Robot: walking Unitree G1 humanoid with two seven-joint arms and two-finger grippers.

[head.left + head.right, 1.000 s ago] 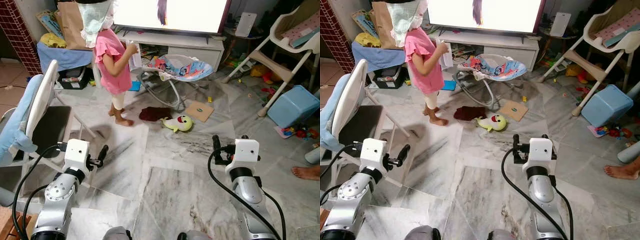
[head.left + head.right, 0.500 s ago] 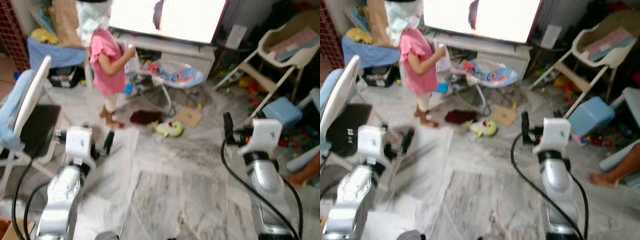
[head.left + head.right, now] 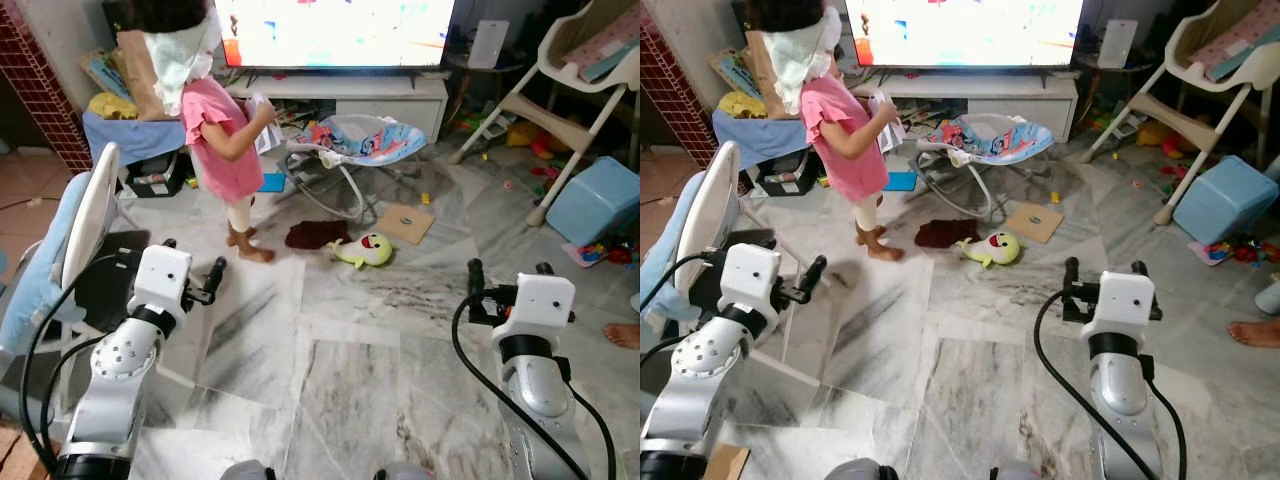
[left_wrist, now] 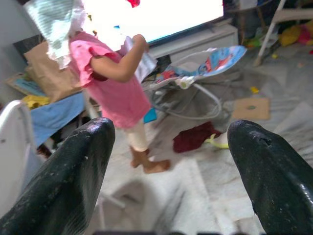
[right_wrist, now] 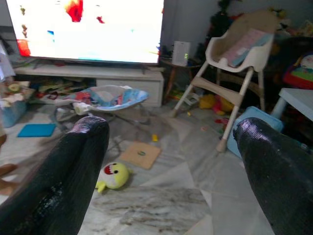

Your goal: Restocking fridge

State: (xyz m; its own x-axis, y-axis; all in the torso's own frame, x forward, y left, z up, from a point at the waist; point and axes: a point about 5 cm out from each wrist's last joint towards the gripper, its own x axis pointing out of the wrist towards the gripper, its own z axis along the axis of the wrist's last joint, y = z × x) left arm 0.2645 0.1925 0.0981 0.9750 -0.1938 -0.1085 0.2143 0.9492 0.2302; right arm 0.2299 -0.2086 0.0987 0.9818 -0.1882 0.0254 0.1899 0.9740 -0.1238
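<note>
Head views: you are facing a living room, not a kitchen. No fridge and no stock item can be made out, so where they are cannot be told, nor how the goods look; judge weight, stiffness and grip point only once you see them. As a rule, expect bottles and jars to be heavy and slippery, and plan to take them around the body, not the cap. The left pincer (image 3: 214, 279) sits at lower left of the frame, the right pincer (image 3: 504, 278) at lower right, both empty and raised over the marble floor (image 3: 330, 350). A child (image 3: 225, 140) stands at upper left, between a chair (image 3: 85, 235) and a bouncer (image 3: 365, 140). A plush toy (image 3: 366, 248) lies at centre; a high chair (image 3: 560, 95) and a blue bin (image 3: 592, 205) occupy the right edge. A TV (image 3: 340, 30) fills the top.

Left wrist view: the fingers (image 4: 63, 181) stand wide apart, nothing between them; the child is straight ahead.

Right wrist view: the fingers (image 5: 68, 171) are likewise spread wide and empty, aimed toward the plush toy and high chair.

Keep clear of the child while turning.
</note>
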